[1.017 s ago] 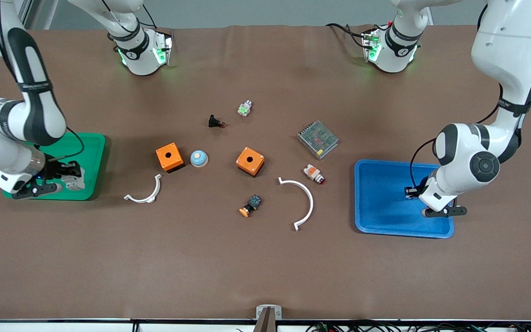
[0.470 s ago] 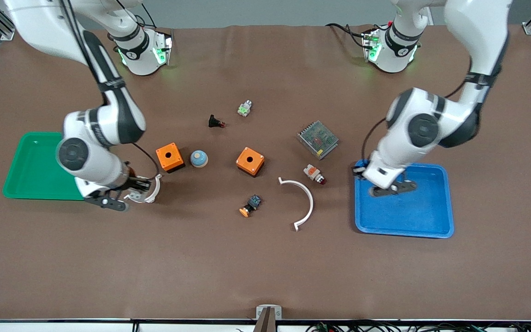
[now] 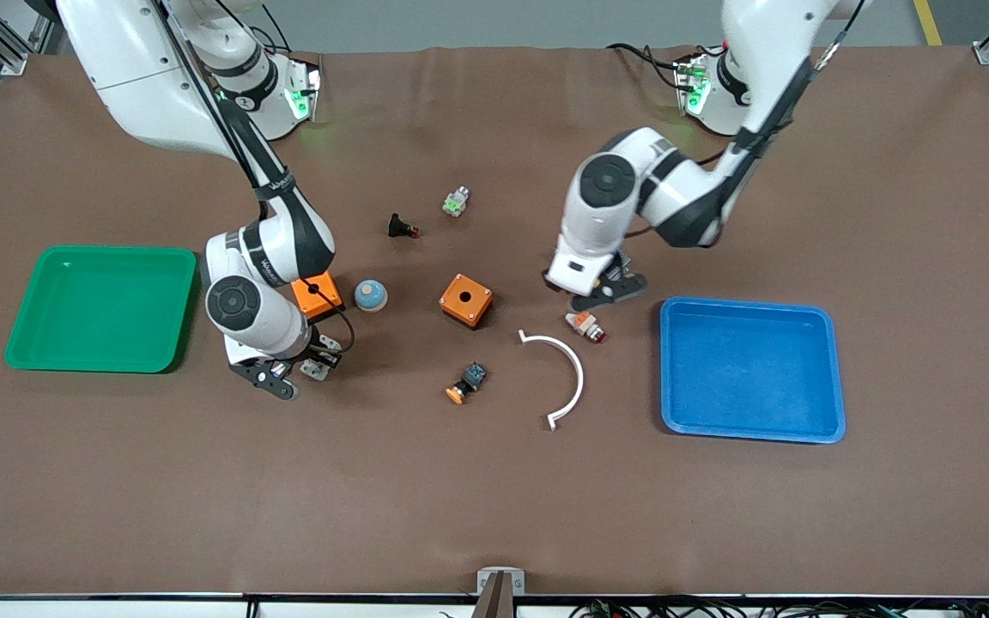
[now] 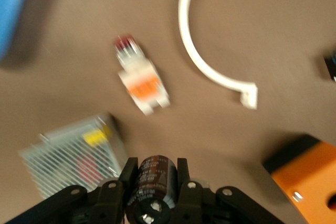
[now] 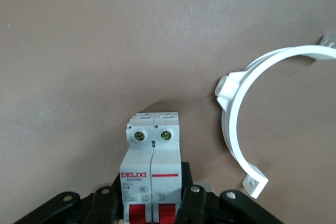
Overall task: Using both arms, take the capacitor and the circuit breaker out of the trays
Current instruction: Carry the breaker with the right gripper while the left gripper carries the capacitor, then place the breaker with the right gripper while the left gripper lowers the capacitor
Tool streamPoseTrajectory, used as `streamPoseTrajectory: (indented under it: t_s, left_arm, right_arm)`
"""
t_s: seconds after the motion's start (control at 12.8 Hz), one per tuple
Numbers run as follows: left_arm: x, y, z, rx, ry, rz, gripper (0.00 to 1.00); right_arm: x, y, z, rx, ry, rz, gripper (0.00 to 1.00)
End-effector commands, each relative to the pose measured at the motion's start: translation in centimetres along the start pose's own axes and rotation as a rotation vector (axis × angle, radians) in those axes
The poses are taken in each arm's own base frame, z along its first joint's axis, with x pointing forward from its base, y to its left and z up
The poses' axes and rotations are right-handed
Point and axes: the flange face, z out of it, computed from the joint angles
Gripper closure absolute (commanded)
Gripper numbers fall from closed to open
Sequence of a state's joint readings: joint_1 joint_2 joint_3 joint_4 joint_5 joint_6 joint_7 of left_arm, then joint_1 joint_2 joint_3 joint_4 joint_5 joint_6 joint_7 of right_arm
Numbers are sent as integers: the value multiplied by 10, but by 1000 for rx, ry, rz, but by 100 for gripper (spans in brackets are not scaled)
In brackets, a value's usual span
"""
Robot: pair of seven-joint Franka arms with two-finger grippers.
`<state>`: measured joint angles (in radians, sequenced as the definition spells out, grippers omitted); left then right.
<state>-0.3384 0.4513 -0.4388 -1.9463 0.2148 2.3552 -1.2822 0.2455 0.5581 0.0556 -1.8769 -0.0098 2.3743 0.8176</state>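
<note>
The table [image 3: 477,498] wears a matt brown covering, faintly creased like paper or thin cloth. The capacitor [image 4: 152,184] has a glossy black printed sleeve and a silvery metal end. The breaker [image 5: 152,179] looks like smooth white-grey plastic with red switch parts and bright metal screws. The white clip [image 5: 241,124] is smooth plastic. The grille box [image 4: 76,156] seems to be slotted metal, though it is blurred. Both trays, green [image 3: 100,365] and blue [image 3: 752,433], are shiny plastic.
</note>
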Motion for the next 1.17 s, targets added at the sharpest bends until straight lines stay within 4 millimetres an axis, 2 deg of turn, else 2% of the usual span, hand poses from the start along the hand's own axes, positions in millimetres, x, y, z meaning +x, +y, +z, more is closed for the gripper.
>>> streamPoseTrajectory:
  t_s: [0.0,0.08,0.23,0.31,0.47,0.55,0.7,0.78,0.86,0.94,1.02,1.1]
  left_arm:
    - [-42,23,38,-48,-19,-81,100]
    - [-57,29,49,-56,-31,-95,99]
    - [-79,34,71,-43,-51,-106,99]
    - [-83,35,75,-36,-56,-104,99]
    - [-88,35,82,-29,-64,-98,99]
    - [-94,39,84,-29,-67,-91,97]
    - [-95,42,97,-21,-82,-92,91]
    - [-94,42,102,-16,-86,-96,84]
    - [-94,43,103,-15,-88,-97,68]
    - [-93,43,103,-15,-87,-99,25]
    - [-91,43,101,-14,-85,-100,1]
    - [-87,43,95,-18,-78,-104,0]
  right_arm:
    - [16,-8,-21,59,-21,71,0]
    - [22,-9,-33,59,-23,72,0]
    - [46,4,-75,36,-31,26,0]
    - [61,23,-95,38,-34,-68,0]
    - [95,79,-147,71,-3,-103,0]
    - [104,104,-172,76,1,-81,0]
    - [112,130,-208,66,9,-61,0]
    - [115,144,-229,64,23,-104,0]
    - [108,154,-254,66,36,-162,0]
    - [99,165,-282,58,51,-237,0]
    - [89,172,-300,52,42,-326,0]
    - [82,181,-320,55,56,-351,0]
